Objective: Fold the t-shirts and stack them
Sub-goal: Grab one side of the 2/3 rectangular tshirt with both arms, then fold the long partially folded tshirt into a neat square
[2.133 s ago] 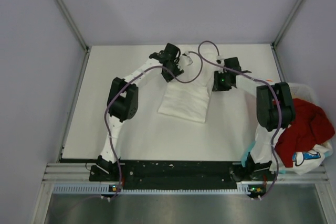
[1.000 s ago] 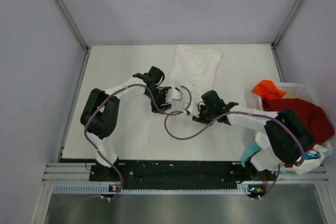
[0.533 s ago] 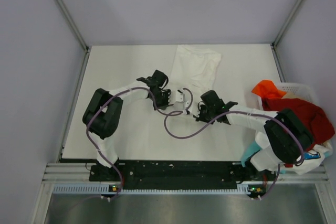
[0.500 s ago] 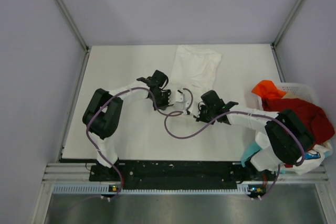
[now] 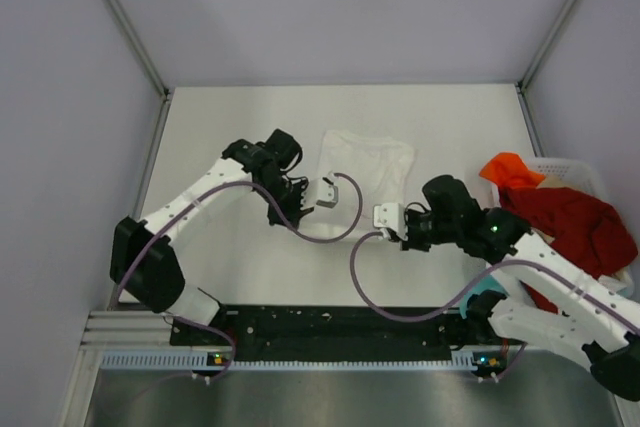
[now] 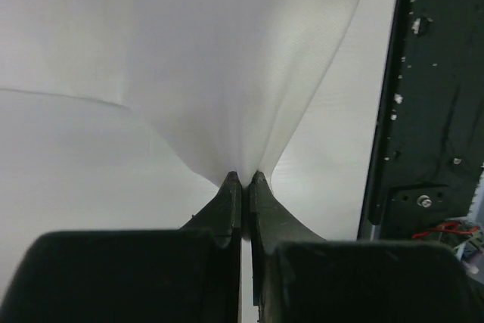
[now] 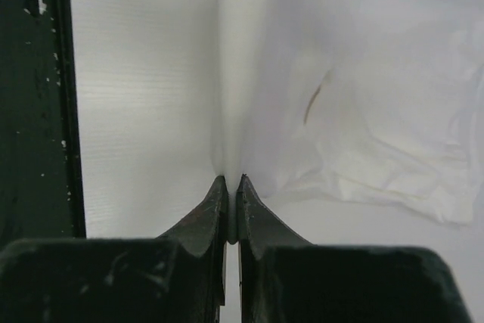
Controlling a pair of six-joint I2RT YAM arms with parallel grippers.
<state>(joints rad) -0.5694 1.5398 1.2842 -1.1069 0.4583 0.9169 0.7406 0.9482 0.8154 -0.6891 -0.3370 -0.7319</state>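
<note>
Left gripper [image 6: 242,181] clamps the white t-shirt [image 5: 367,157] at its near edge; right gripper [image 7: 228,181] pinches it likewise. Red t-shirt [image 5: 568,227] heaped in the basket [image 5: 577,167].

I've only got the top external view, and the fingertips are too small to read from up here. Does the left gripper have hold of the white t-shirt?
Observer: Yes. In the left wrist view the left gripper is shut on a pinch of the white t-shirt, and the cloth fans out from its tips.
Operator: And the right one?
Observer: The right gripper is shut on a narrow upright fold of white cloth too.
Operator: Anything odd on the fabric?
Observer: The right wrist view shows a small brownish streak beside that fold. I can't tell whether it is a stain or a crease.
</note>
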